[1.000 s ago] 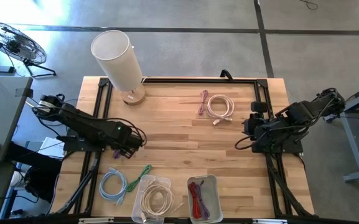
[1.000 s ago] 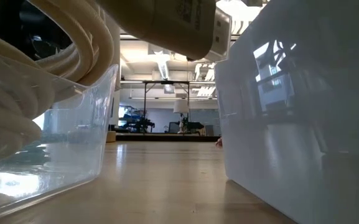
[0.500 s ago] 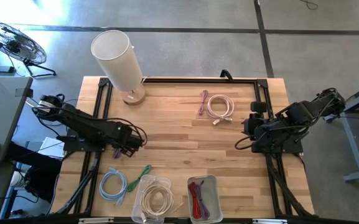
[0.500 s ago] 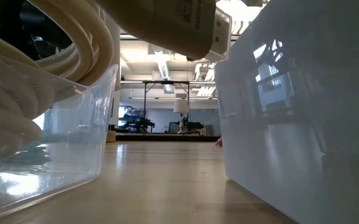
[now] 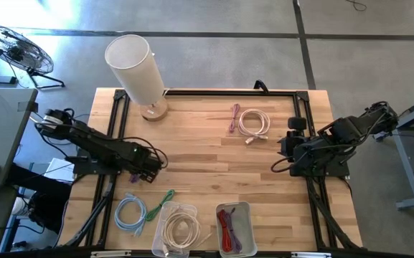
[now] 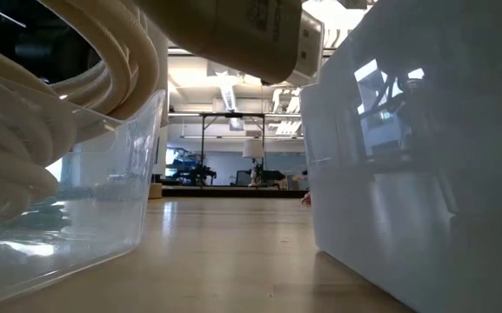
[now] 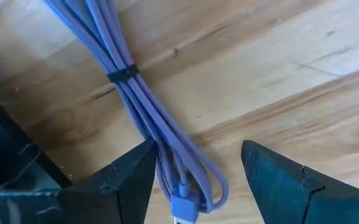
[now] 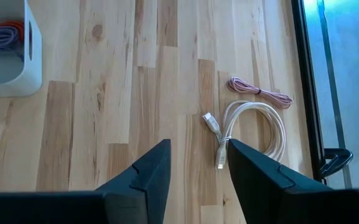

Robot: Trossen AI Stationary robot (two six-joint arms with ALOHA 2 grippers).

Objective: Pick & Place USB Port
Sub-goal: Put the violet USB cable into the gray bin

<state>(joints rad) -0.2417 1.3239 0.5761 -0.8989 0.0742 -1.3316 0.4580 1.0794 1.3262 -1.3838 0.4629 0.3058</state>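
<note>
A violet USB cable (image 7: 143, 112), bundled with a dark tie, lies on the wooden table by the left edge (image 5: 133, 176). My left gripper (image 7: 198, 149) is open and low over its looped end; the loop and plug (image 7: 184, 202) lie between the two fingers. In the high view this gripper (image 5: 148, 166) sits just beyond the cable. My right gripper (image 8: 198, 146) is open and waits at the table's right side (image 5: 285, 147), touching nothing. My left gripper comes at the violet cable from above, its fingers standing across the looped end (image 7: 204, 186). One finger (image 7: 139, 171) is right beside the strands; I cannot tell whether it touches them. The cable lies flat on the table.
A white coiled cable (image 5: 253, 123) and a pink one (image 5: 234, 118) lie at the far right. Light blue (image 5: 130, 213) and green (image 5: 162, 201) cables lie near left. A clear bin with a white cable (image 5: 178, 228) and a bin with red cables (image 5: 233, 228) stand at the near edge. A lamp (image 5: 136, 68) stands far left.
</note>
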